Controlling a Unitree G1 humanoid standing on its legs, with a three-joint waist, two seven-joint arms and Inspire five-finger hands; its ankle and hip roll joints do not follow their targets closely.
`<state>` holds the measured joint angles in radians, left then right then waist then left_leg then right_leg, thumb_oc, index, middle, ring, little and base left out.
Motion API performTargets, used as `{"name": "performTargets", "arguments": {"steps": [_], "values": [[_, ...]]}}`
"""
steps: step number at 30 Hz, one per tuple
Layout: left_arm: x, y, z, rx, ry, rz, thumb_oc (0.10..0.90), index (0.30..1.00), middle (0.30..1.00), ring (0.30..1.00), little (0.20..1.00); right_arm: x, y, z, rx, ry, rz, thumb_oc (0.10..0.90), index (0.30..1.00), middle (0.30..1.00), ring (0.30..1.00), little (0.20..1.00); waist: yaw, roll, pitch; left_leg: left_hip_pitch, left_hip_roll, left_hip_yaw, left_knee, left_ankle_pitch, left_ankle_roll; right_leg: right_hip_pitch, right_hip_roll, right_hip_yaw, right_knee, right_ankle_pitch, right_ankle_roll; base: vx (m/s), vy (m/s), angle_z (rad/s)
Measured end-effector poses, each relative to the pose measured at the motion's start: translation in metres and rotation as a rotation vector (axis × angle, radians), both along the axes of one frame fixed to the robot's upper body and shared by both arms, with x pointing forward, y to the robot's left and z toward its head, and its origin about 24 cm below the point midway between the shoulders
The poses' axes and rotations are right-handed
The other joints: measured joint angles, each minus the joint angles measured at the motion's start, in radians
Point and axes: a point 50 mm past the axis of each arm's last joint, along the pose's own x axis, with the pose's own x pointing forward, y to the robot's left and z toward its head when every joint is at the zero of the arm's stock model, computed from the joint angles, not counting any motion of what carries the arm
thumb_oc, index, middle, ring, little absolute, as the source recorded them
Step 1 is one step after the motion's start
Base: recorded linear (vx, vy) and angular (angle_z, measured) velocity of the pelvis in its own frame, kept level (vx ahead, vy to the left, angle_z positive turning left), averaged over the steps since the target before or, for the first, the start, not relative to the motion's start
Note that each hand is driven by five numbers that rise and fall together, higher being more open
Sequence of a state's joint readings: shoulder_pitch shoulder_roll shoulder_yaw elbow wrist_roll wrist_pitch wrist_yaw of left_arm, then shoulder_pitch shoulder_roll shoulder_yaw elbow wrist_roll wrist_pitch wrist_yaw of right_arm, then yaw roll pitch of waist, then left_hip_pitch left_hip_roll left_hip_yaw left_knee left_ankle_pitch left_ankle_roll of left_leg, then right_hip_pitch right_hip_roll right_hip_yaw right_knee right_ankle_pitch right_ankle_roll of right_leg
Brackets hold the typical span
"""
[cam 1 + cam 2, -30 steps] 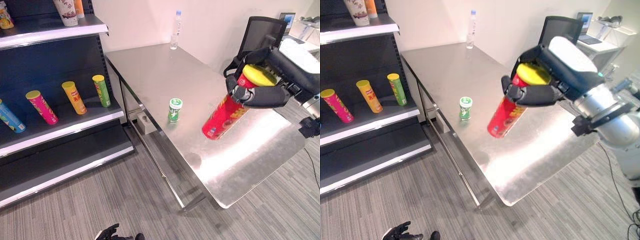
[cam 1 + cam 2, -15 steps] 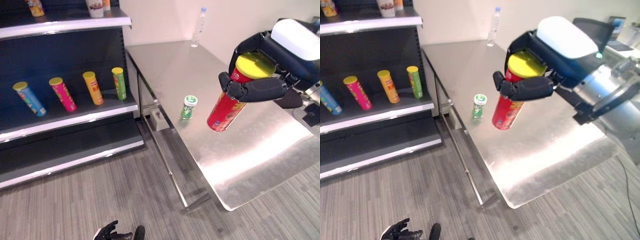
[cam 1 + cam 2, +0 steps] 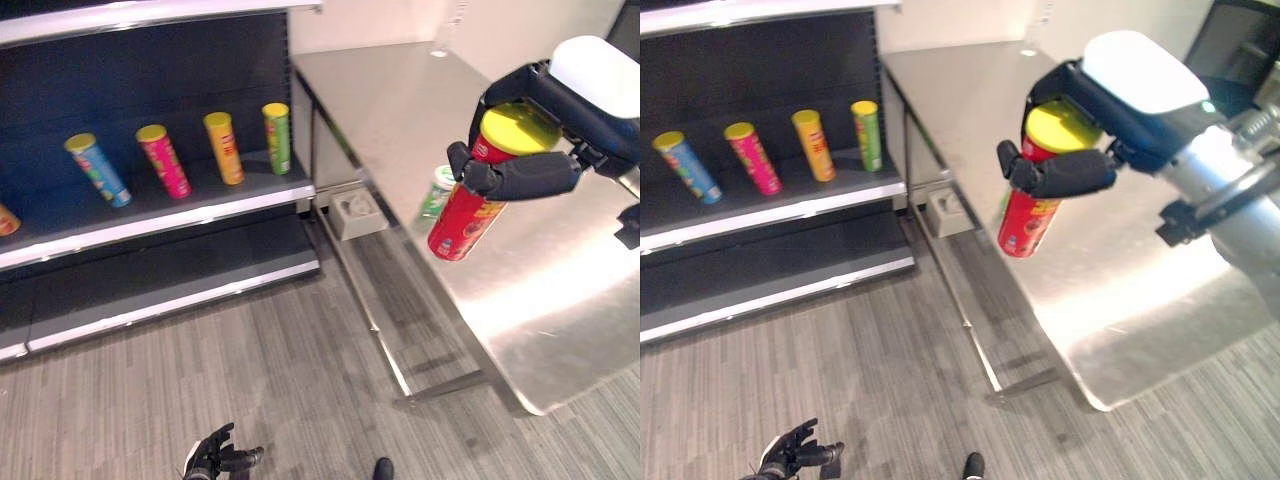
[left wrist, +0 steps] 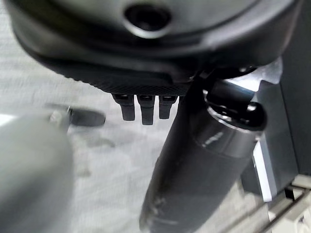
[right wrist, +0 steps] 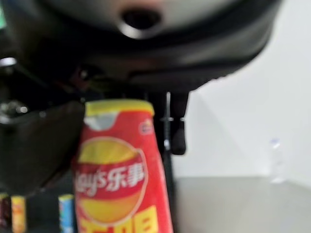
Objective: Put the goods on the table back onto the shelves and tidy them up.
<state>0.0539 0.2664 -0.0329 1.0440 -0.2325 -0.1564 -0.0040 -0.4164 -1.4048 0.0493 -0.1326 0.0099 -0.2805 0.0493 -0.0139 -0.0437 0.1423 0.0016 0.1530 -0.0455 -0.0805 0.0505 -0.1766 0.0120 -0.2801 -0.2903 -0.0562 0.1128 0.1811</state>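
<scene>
Steel counter [image 3: 560,250] sits right of a dark shelf unit [image 3: 150,215]; grey striped carpet floor [image 3: 300,390] below. Right robot hand [image 3: 515,175] has fingers and thumb curled round a red chip can [image 3: 462,215] with a yellow lid, held tilted in the air over the counter's shelf-side edge. Small green can [image 3: 436,190] stands on the counter just behind the red one, partly hidden. Middle shelf holds five upright cans in a row: orange, blue [image 3: 97,170], pink [image 3: 163,160], orange [image 3: 224,147], green [image 3: 277,137]. Left robot hand [image 3: 212,460] hangs low near the floor, fingers loosely spread, holding nothing.
</scene>
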Motion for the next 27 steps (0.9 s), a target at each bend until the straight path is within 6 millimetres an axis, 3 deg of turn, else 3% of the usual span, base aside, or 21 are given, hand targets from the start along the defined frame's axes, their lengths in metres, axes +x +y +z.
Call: {"name": "performTargets", "arguments": {"steps": [1,2,5,6,7,8,9,10,11,12,16,18,19,21,22,23,25,26,27], "values": [[0.003,0.013,0.005,0.038,-0.013,0.000,0.800,0.900,0.900,0.900,0.900,0.001,0.001,-0.003,-0.003,0.004,0.003,0.400,0.300,0.300,0.300,0.300,0.009,-0.017,-0.001,-0.016,-0.038,0.003,0.012,-0.001,0.018,-0.020,-0.004,-0.002,0.005,0.024,0.013,-0.27,0.485,-0.31],[0.003,0.027,0.011,0.086,-0.018,0.000,0.800,0.900,0.900,0.900,0.900,0.003,0.010,-0.005,0.027,-0.019,0.048,0.400,0.300,0.300,0.300,0.300,0.039,-0.035,0.002,-0.040,-0.055,0.046,0.055,-0.022,0.051,-0.066,-0.020,0.013,0.033,0.055,0.000,-0.17,0.352,-0.50],[-0.006,0.049,0.015,0.129,0.014,0.060,0.800,0.900,0.900,0.900,0.900,0.009,0.018,-0.011,0.005,0.003,0.068,0.400,0.300,0.300,0.300,0.300,0.041,-0.037,0.005,-0.060,-0.092,0.064,0.073,-0.028,0.095,-0.098,-0.042,0.032,0.042,0.151,-0.027,-0.09,0.298,-0.29],[-0.005,0.052,0.016,0.134,0.002,0.085,0.800,0.900,0.900,0.900,0.900,0.010,0.016,-0.014,-0.005,0.022,0.055,0.400,0.300,0.300,0.300,0.300,0.045,-0.036,0.007,-0.058,-0.094,0.059,0.071,-0.033,0.117,-0.100,-0.045,0.070,0.059,0.143,0.003,-0.02,0.053,0.27],[-0.004,0.055,0.018,0.138,-0.010,0.103,0.800,0.900,0.900,0.900,0.900,0.011,0.014,-0.019,-0.003,0.040,0.044,0.400,0.300,0.300,0.300,0.300,0.047,-0.026,0.009,-0.041,-0.074,0.040,0.056,-0.030,0.124,-0.098,0.011,0.179,0.111,0.057,0.071,-0.03,0.149,0.22],[-0.003,0.067,0.025,0.180,-0.023,0.102,0.800,0.900,0.900,0.900,0.900,0.011,0.014,-0.019,-0.011,0.041,0.043,0.400,0.300,0.300,0.300,0.300,0.054,-0.037,0.005,-0.037,-0.068,0.038,0.027,-0.003,0.116,-0.107,0.094,0.181,0.147,-0.056,0.050,-0.04,0.099,0.14],[-0.006,0.067,0.024,0.179,-0.019,0.109,0.800,0.900,0.900,0.900,0.900,0.010,0.014,-0.014,-0.007,0.022,0.045,0.400,0.300,0.300,0.300,0.300,0.075,-0.054,0.004,-0.043,-0.082,0.045,0.024,0.006,0.121,-0.113,0.123,0.164,0.172,-0.136,0.053,0.02,0.136,0.11],[-0.006,0.066,0.023,0.173,-0.018,0.125,0.800,0.900,0.900,0.900,0.900,0.009,0.015,-0.012,-0.007,0.006,0.052,0.400,0.300,0.300,0.300,0.300,0.075,-0.051,0.008,-0.049,-0.067,0.027,0.024,0.013,0.117,-0.111,0.185,0.223,0.199,-0.205,0.016,0.05,0.039,0.30],[-0.006,0.067,0.023,0.173,-0.017,0.132,0.800,0.900,0.900,0.900,0.900,0.008,0.016,-0.010,-0.014,0.003,0.056,0.400,0.300,0.300,0.300,0.300,0.057,-0.050,0.008,-0.052,-0.065,0.003,0.019,0.024,0.113,-0.089,0.221,0.283,0.158,-0.204,-0.041,0.11,0.048,0.52],[-0.009,0.062,0.020,0.157,-0.011,0.132,0.800,0.900,0.900,0.900,0.900,0.008,0.016,-0.009,-0.021,0.000,0.057,0.400,0.300,0.300,0.300,0.300,0.059,-0.051,0.008,-0.052,-0.075,-0.010,0.016,0.028,0.111,-0.056,0.231,0.292,0.124,-0.193,-0.065,0.05,0.011,0.59],[-0.027,0.023,0.000,0.025,0.038,0.133,0.800,0.900,0.900,0.900,0.900,0.007,0.013,-0.005,-0.040,-0.003,0.036,0.400,0.300,0.300,0.300,0.300,0.102,-0.063,0.015,-0.063,-0.084,-0.070,0.035,0.037,0.097,0.036,0.241,0.250,-0.004,-0.136,-0.078,0.02,0.023,0.47],[-0.026,0.016,-0.002,0.010,0.042,0.115,0.800,0.900,0.900,0.900,0.900,0.007,0.012,-0.004,-0.049,-0.003,0.022,0.400,0.300,0.300,0.300,0.300,0.095,-0.074,0.023,-0.100,-0.092,-0.079,0.074,0.038,0.090,0.045,0.240,0.206,-0.017,-0.133,-0.081,0.02,0.149,0.63],[-0.029,0.014,-0.004,0.004,0.055,0.102,0.800,0.900,0.900,0.900,0.900,0.007,0.011,-0.004,-0.049,-0.001,0.016,0.400,0.300,0.300,0.300,0.300,0.110,-0.078,0.028,-0.111,-0.085,-0.085,0.082,0.041,0.085,0.058,0.236,0.177,-0.030,-0.123,-0.095,0.03,0.162,0.59],[-0.027,0.014,-0.003,-0.002,0.048,0.112,0.800,0.900,0.900,0.900,0.900,0.007,0.011,-0.002,-0.048,-0.009,0.016,0.400,0.300,0.300,0.300,0.300,0.119,-0.077,0.032,-0.113,-0.083,-0.075,0.072,0.042,0.081,0.055,0.241,0.171,-0.034,-0.129,-0.090,0.06,0.223,0.24],[-0.028,0.015,-0.003,0.002,0.050,0.117,0.800,0.900,0.900,0.900,0.900,0.006,0.012,-0.001,-0.049,-0.013,0.025,0.400,0.300,0.300,0.300,0.300,0.120,-0.080,0.034,-0.120,-0.072,-0.079,0.069,0.044,0.075,0.052,0.233,0.171,-0.033,-0.126,-0.099,0.12,0.335,0.09],[-0.026,0.023,-0.001,0.020,0.046,0.130,0.800,0.900,0.900,0.900,0.900,0.003,0.017,0.000,-0.041,-0.029,0.051,0.400,0.300,0.300,0.300,0.300,0.114,-0.112,0.050,-0.178,-0.059,-0.057,0.134,-0.018,0.028,0.041,0.205,0.181,-0.036,-0.108,-0.141,0.15,0.292,0.02],[-0.024,0.039,0.006,0.054,0.026,0.173,0.800,0.900,0.900,0.900,0.900,0.004,0.019,-0.005,-0.032,-0.015,0.060,0.400,0.300,0.300,0.300,0.300,0.105,-0.132,0.067,-0.204,0.012,-0.058,0.140,-0.015,0.021,0.038,0.188,0.182,-0.036,-0.104,-0.138,0.16,0.282,0.05],[-0.023,0.044,0.008,0.072,0.023,0.161,0.800,0.900,0.900,0.900,0.900,0.004,0.015,-0.008,-0.034,0.002,0.045,0.400,0.300,0.300,0.300,0.300,0.084,-0.110,0.070,-0.225,0.095,-0.049,0.116,0.000,0.001,0.046,0.191,0.172,-0.036,-0.110,-0.120,0.27,0.425,0.15],[-0.022,0.044,0.009,0.073,0.021,0.152,0.800,0.900,0.900,0.900,0.900,0.004,0.013,-0.011,-0.032,0.013,0.032,0.400,0.300,0.300,0.300,0.300,0.079,-0.088,0.066,-0.234,0.128,-0.053,0.088,0.008,-0.016,0.052,0.185,0.170,-0.036,-0.114,-0.107,0.34,0.572,0.11]]}}
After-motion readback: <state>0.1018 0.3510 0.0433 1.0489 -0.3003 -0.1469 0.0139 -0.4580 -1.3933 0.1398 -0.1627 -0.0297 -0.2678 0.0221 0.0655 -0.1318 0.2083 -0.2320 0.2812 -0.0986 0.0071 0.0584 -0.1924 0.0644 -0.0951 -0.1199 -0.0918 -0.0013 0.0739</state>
